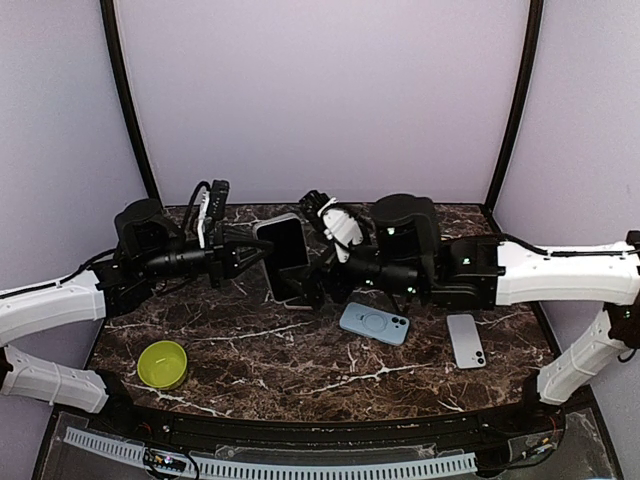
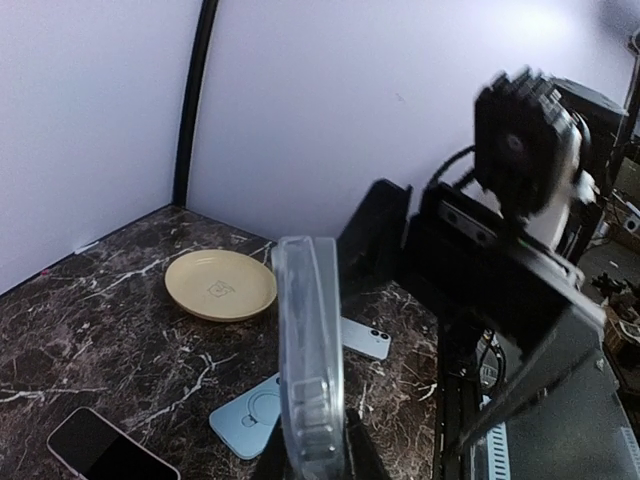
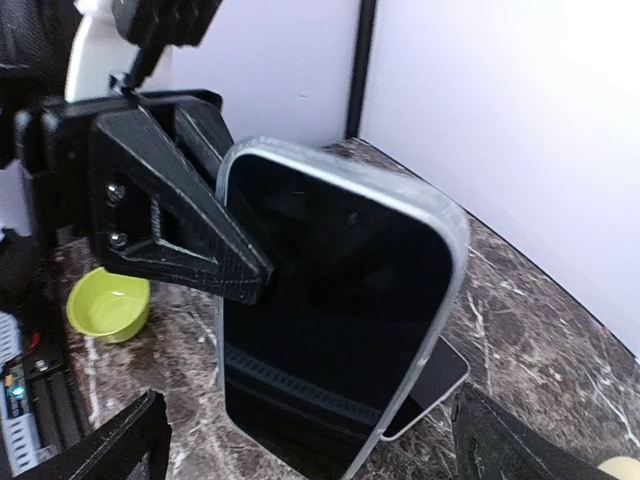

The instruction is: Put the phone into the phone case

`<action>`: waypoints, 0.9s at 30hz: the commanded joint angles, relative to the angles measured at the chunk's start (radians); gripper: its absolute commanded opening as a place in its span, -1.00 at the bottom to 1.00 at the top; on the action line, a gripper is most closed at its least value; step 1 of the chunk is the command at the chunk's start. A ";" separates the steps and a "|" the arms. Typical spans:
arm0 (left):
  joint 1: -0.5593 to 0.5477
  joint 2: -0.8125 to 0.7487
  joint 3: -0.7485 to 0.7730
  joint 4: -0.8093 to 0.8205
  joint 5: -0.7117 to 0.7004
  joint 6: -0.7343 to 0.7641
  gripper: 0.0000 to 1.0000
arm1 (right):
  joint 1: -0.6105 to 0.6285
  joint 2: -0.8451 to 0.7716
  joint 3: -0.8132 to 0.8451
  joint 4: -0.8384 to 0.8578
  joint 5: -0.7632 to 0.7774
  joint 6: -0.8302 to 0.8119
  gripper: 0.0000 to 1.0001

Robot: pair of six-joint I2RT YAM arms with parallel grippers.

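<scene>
My left gripper (image 1: 256,258) is shut on the side edge of a clear phone case (image 1: 282,252) and holds it upright above the table. A dark-screened phone (image 3: 335,310) fills the case's frame (image 3: 455,235). In the left wrist view the case (image 2: 310,340) stands edge-on between the left gripper's (image 2: 318,462) tips. My right gripper (image 1: 312,286) is open wide in front of the case's lower end. Its fingers (image 3: 110,450) stand apart on either side, touching nothing. The left fingers (image 3: 190,225) press on the case's left edge.
A second dark-screened phone (image 3: 432,383) lies flat on the marble table (image 1: 250,340) behind the held case. A blue case with a ring (image 1: 375,322) and a light-blue phone lying face down (image 1: 466,340) lie right of centre. A yellow-green bowl (image 1: 163,364) sits front left.
</scene>
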 commanded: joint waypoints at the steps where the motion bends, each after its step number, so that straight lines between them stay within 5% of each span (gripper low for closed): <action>1: -0.004 -0.062 -0.007 0.072 0.172 0.082 -1.00 | -0.098 -0.125 -0.038 -0.026 -0.445 -0.030 0.97; 6: -0.011 -0.060 -0.027 0.135 0.291 0.071 -1.00 | -0.168 -0.157 -0.063 0.106 -0.707 -0.008 0.83; 14: -0.025 -0.060 -0.032 0.160 0.312 0.074 -1.00 | -0.183 -0.049 0.039 0.044 -0.809 -0.007 0.36; 27: -0.029 -0.052 -0.033 0.149 0.323 0.084 -1.00 | -0.200 -0.043 0.030 0.106 -0.864 0.046 -0.89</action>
